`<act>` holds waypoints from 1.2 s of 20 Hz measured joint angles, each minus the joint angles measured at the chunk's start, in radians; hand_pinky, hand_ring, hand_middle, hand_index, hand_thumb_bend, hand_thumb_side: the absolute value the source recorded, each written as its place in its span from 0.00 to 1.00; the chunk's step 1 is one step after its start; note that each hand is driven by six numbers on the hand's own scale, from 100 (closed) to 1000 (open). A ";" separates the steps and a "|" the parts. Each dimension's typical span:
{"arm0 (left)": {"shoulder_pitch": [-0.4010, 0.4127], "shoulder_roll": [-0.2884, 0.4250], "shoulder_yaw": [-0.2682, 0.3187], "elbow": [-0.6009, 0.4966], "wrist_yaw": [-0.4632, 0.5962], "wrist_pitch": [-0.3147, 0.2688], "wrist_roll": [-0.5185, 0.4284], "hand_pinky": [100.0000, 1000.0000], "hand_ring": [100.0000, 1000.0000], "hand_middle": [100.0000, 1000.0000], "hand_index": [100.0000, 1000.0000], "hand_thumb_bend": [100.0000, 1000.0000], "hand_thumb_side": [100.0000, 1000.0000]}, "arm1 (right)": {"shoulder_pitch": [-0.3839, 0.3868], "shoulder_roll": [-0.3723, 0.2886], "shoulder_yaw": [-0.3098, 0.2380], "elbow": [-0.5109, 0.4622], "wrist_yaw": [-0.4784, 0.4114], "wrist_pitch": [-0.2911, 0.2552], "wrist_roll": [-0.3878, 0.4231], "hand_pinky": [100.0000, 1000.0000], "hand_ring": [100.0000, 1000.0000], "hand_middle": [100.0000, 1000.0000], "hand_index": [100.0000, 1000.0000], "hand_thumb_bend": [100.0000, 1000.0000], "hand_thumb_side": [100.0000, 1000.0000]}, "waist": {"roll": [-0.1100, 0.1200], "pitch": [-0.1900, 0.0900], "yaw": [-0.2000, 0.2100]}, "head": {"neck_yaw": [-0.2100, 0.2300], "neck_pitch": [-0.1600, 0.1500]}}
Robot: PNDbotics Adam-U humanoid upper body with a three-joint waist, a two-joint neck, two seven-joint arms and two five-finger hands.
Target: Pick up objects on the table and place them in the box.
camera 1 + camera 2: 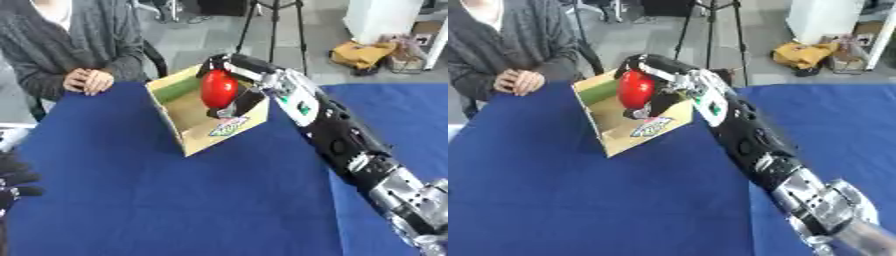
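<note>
A blue table [157,200] fills most of the view. On it, toward the far edge, stands an open cardboard box [199,134] with a coloured label on its near outer wall; inside, along the far wall, lies something green [178,90] — what it is cannot be told. The right arm reaches in from the lower right, and the right hand [651,71] is over the box's open top, fingers curled round a red rounded object [219,89], which hangs above the box's inside, not resting on its floor. The left hand [16,181] shows at the left edge of the left eye view — fingers dark and blurred, their state unreadable.
</note>
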 measured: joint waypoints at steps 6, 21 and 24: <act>-0.038 -0.022 -0.035 -0.023 0.002 0.015 -0.041 0.45 0.54 0.53 0.70 0.64 1.00 | -0.012 -0.031 -0.046 0.106 0.119 -0.009 -0.101 0.29 0.55 0.79 0.84 0.00 0.00 | -0.001 0.018 0.069 | -0.105 -0.036; -0.048 -0.030 -0.044 -0.034 0.008 0.023 -0.056 0.45 0.54 0.53 0.70 0.65 1.00 | -0.035 -0.035 -0.077 0.202 0.367 -0.060 -0.224 1.00 1.00 0.99 0.96 0.57 0.66 | -0.008 0.028 0.065 | -0.161 -0.043; -0.048 -0.030 -0.044 -0.034 0.008 0.022 -0.054 0.45 0.54 0.53 0.70 0.65 1.00 | -0.035 -0.035 -0.076 0.184 0.352 -0.061 -0.239 0.96 0.97 0.93 0.93 0.56 0.60 | -0.008 0.034 0.028 | -0.161 -0.043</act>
